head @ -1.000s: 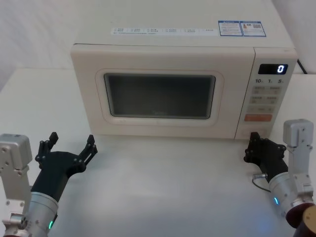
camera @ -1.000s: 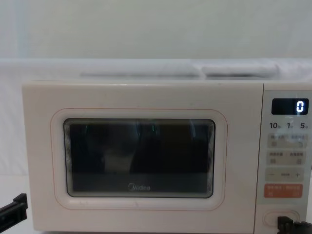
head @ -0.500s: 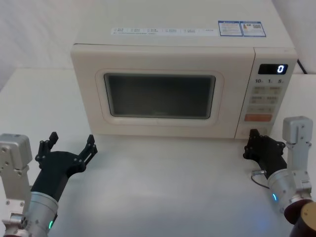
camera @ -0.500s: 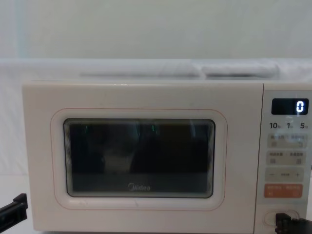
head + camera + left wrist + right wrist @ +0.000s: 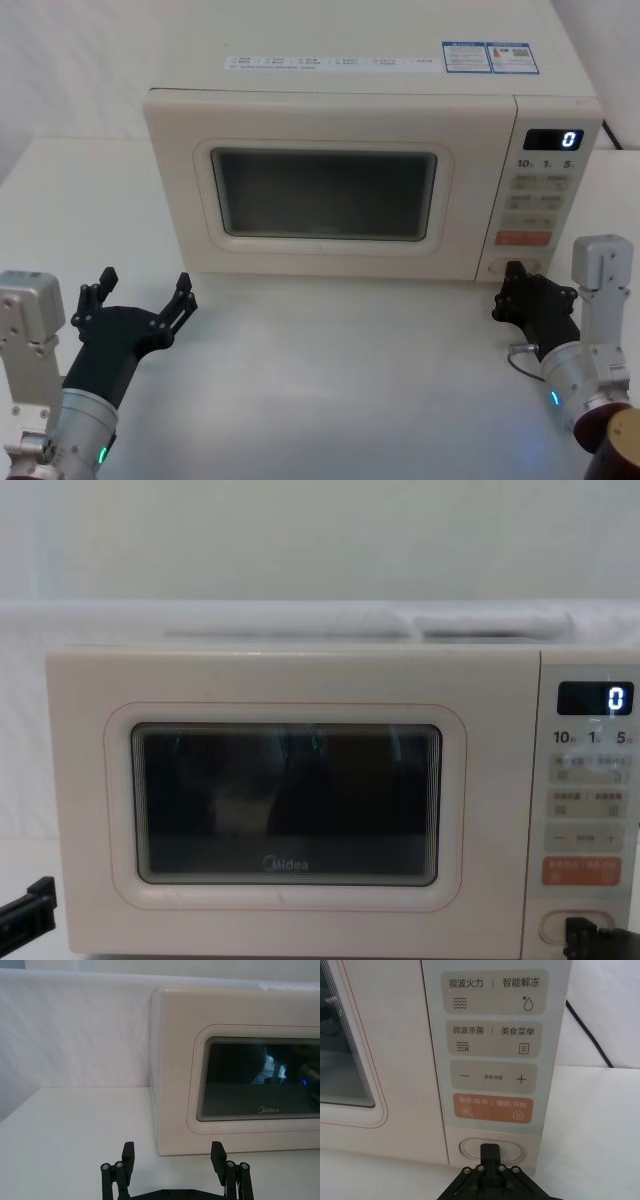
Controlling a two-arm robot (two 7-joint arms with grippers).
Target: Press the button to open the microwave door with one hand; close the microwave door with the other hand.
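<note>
Head view: closed-fingered black right gripper reaches the wide cream button at five o'clock of the unopened cream glass-windowed microwave door; open-fingered black left gripper waits.

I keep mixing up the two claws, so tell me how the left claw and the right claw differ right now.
The left claw is spread open; the right claw is shut. The left claw hangs over the table, back from the microwave door and touching nothing; the right claw's tip is at the button, low on the keypad panel. The left claw faces the door's left end; the right claw faces the right end. Both are black and point toward the microwave.
</note>
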